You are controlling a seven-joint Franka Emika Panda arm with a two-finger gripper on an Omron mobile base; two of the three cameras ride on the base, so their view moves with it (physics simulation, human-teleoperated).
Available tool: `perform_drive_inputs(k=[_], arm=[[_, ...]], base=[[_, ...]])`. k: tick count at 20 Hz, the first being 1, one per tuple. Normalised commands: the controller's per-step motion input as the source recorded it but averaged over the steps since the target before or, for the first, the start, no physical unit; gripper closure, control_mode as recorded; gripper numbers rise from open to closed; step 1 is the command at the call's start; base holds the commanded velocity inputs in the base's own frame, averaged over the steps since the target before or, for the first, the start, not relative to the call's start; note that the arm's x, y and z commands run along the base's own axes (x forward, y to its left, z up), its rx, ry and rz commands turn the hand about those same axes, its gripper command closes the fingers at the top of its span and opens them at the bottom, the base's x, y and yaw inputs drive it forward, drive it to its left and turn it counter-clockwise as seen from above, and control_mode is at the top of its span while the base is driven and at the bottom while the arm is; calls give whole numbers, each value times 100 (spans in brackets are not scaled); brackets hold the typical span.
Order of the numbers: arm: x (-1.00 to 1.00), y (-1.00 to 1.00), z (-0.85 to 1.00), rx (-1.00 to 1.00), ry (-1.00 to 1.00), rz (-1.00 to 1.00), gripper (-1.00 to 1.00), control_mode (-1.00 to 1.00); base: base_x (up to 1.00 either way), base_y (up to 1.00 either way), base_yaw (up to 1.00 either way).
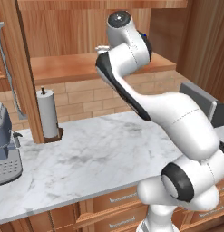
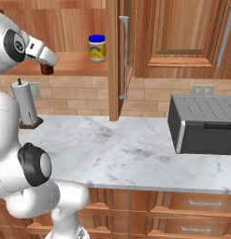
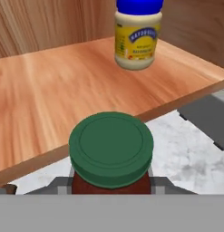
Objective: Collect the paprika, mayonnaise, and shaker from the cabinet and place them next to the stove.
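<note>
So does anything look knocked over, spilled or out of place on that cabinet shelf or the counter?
Nothing stands out. The mayonnaise stands upright on the cabinet shelf, the paprika sits upright in the gripper at the shelf's front edge, and the paper-towel roll stands straight on the counter.

At the upper left of the frame, the gripper (image 2: 47,65) grips the paprika (image 2: 46,69) at the cabinet (image 2: 113,60) shelf's front edge. The mayonnaise (image 2: 97,48) stands upright further right on that shelf. Lower left, a paper-towel roll (image 2: 24,103) stands on the marble counter (image 2: 121,154); a grey toaster oven (image 2: 203,123) sits right.
</note>
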Motion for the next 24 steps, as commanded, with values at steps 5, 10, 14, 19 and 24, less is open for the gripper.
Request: perform_drive_inputs(k=[5, 10, 14, 19, 24], arm=[[-100, -58, -7, 12, -10, -3, 100, -100], [-100, -35, -21, 6, -8, 0, 100, -100], [-96, -4, -26, 0, -3, 0, 100, -100], [-47, 13, -36, -6, 2, 2, 100, -100], [-23, 5, -28, -2, 2, 2, 100, 100]], base=[[0, 0, 0], [0, 0, 0], [0, 0, 0], [0, 0, 0], [-24, -2, 0]])
